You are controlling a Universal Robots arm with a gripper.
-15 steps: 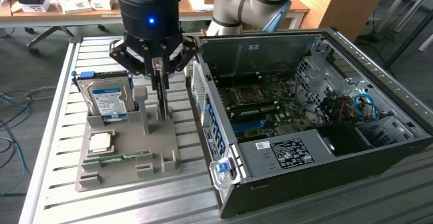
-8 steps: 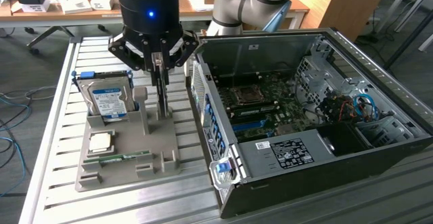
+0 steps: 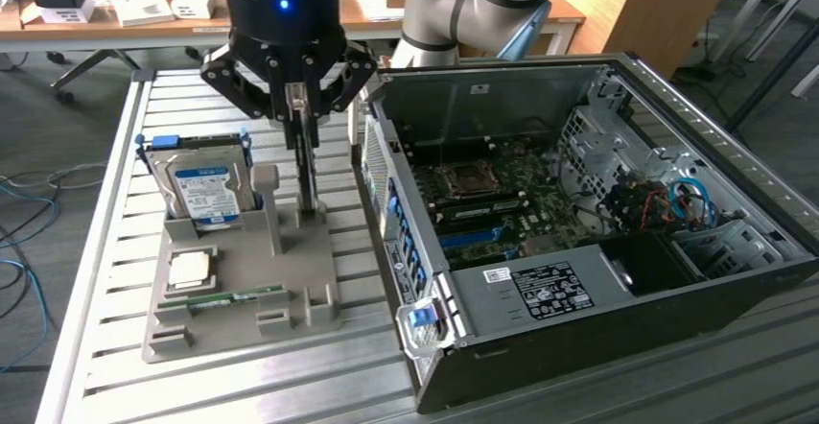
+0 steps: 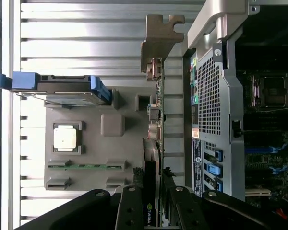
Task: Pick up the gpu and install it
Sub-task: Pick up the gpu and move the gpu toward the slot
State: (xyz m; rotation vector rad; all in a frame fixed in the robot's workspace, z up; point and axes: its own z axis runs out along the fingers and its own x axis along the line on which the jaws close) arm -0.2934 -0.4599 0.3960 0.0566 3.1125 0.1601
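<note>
1. The black multi-link hand is reaching straight down over the grey moulded parts holder. Its fingers are pressing on the two flat faces of the gpu, a thin dark circuit card, so it is gripping the card near the card's upper edge.
2. The gpu is hanging directly beneath the hand with its long axis level. In the wrist view the narrow silver metal bracket is sitting at the end farthest from the fingers. The card's lower edge is showing against the holder's upright posts, and I cannot tell whether it is sitting in its slot or is clear of it.
3. On the same holder, towards the exterior view's left, a silver hard drive with a blue-white label is standing on edge. Near it a square silver processor chip is lying flat and a small green memory stick is standing on its long edge.
4. Just beside the holder, on the exterior view's right, the open black computer case is lying on its side with its green motherboard facing up. The case's perforated wall with the blue clips is standing between the card and the board, and it is probably the main obstacle.
5. The slatted metal worktop is carrying both the holder and the case.
</note>
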